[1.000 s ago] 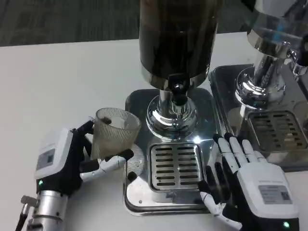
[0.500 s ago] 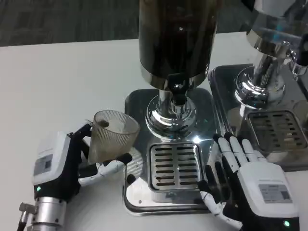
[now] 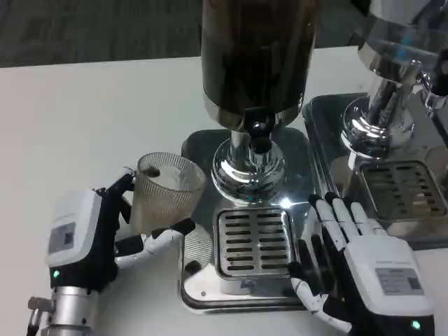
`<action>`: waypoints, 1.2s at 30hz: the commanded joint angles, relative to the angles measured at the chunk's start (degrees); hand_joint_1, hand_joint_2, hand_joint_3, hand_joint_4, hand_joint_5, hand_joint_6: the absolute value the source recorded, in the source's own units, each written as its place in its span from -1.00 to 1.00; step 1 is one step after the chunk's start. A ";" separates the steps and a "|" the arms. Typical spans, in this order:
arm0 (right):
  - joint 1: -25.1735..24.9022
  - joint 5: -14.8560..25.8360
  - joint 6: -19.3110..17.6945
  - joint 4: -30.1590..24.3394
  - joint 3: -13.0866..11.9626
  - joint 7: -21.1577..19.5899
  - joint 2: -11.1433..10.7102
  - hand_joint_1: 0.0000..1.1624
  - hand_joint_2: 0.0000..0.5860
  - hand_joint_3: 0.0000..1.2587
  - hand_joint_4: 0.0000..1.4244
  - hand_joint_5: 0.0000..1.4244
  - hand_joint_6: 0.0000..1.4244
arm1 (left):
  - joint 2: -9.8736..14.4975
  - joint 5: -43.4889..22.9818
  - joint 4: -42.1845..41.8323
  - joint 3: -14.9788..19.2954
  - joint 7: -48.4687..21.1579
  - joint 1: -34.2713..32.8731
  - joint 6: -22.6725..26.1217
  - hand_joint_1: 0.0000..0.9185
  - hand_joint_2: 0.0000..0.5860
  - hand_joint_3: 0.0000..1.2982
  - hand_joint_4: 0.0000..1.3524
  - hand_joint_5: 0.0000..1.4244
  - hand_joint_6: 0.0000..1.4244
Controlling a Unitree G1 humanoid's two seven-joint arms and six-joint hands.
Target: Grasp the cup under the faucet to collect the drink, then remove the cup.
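A ribbed clear cup [image 3: 166, 190] is held tilted at the left edge of the steel drip tray [image 3: 241, 297], left of the slotted grate [image 3: 254, 241]. My left hand [image 3: 94, 234] holds the cup, with fingers on its left side and thumb across its near side. The black faucet [image 3: 257, 133] hangs from the dark drink dispenser [image 3: 257, 56] above the grate, up and right of the cup. My right hand [image 3: 353, 259] rests at the tray's right edge with its fingers spread and nothing in them.
A second dispenser [image 3: 392, 77] with its own tray and grate [image 3: 402, 189] stands at the right. The chrome foot [image 3: 248, 168] of the dark dispenser sits just right of the cup. White table stretches to the left and back.
The cup, held by my left hand, has stayed in about the same place, beside the tray and chrome foot. My right hand has stayed in place.
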 commanded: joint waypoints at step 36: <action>1.41 0.00 0.28 -1.07 0.28 -0.25 0.52 -0.54 0.41 -0.96 -1.00 -1.00 -0.84 | 0.26 0.86 -9.22 0.70 0.43 3.52 -2.36 0.09 -0.82 -0.23 -0.05 0.28 0.59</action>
